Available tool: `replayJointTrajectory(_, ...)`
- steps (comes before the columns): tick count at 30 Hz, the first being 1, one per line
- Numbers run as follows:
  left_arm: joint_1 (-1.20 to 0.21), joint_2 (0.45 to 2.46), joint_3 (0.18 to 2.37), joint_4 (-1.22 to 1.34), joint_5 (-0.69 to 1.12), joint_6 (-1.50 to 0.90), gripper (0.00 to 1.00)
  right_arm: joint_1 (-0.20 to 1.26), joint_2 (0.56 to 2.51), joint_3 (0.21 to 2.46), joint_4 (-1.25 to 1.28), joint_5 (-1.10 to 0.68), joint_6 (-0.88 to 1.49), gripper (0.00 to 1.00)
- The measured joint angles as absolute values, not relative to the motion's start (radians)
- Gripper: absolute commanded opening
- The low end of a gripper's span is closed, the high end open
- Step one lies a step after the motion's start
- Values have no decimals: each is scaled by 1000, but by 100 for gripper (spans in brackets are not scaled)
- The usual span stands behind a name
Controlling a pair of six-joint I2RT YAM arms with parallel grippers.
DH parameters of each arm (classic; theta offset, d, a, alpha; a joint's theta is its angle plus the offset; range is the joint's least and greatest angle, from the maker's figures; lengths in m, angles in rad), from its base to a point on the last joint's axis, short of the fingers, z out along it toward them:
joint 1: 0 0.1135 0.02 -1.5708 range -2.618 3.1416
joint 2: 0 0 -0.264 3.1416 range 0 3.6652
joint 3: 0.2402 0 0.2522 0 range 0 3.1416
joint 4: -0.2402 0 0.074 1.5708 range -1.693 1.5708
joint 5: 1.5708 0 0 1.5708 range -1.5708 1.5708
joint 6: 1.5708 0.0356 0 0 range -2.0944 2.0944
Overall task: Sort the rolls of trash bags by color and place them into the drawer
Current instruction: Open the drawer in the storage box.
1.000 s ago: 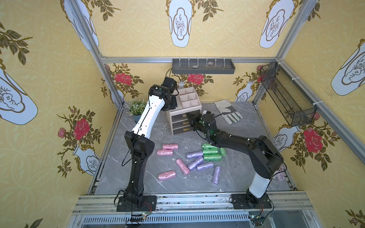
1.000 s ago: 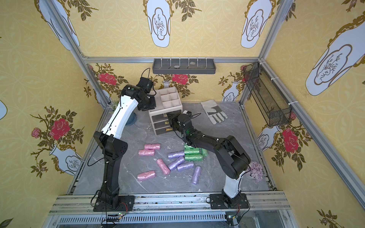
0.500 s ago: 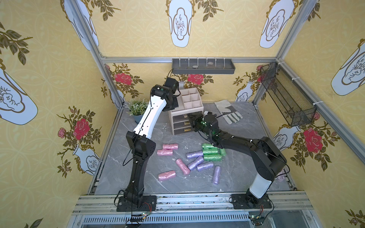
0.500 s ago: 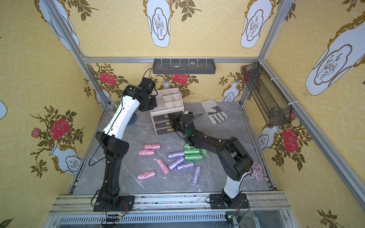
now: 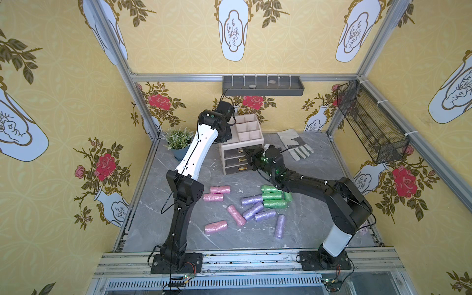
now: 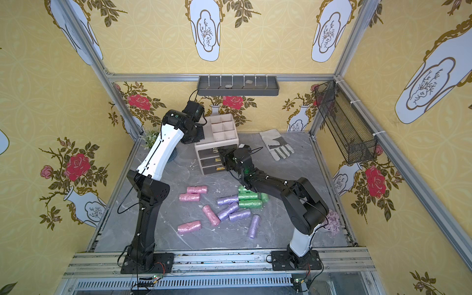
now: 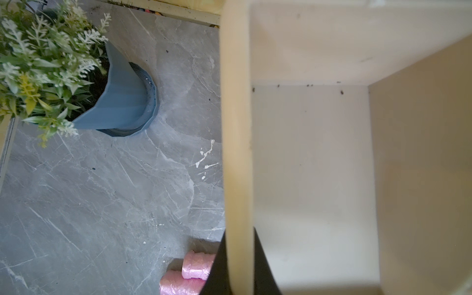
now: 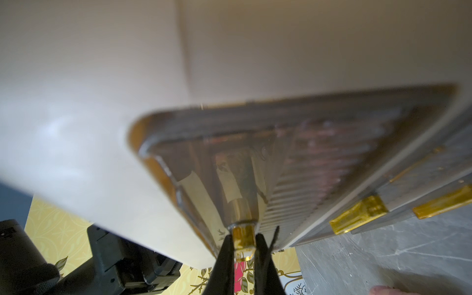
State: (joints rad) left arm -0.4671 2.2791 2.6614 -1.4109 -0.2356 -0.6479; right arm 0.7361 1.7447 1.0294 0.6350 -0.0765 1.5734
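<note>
**Opening the top drawer, with the chest braced**

We judge this to be the first step of the sort. The right gripper [image 8: 244, 244] is closed on the gold handle [image 8: 242, 213] of the top drawer [image 5: 233, 152], whose smoky ribbed front looks about flush with the beige chest [image 5: 255, 140]. The left gripper [image 7: 241, 270] pinches a side wall of the chest's divided top tray [image 5: 249, 127], one finger outside and one inside, evidently as a brace.

The next move calls for a straight pull along the drawer's run, or the light chest may slide or tip.

The rolls of trash bags [image 5: 265, 215] all lie loose on the grey table [image 5: 306, 224] in front of the chest. Four pink [image 5: 216, 228] are scattered, while four lilac and four green [image 5: 274, 196] are bunched near the right arm. They are crinkly, round and likely to roll.
</note>
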Motion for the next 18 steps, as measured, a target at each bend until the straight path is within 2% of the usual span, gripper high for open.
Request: replayJointTrajectory(18,-473,2307,2705,-1431,-257,-657,0,732,1715,996,634,-138,1575,0)
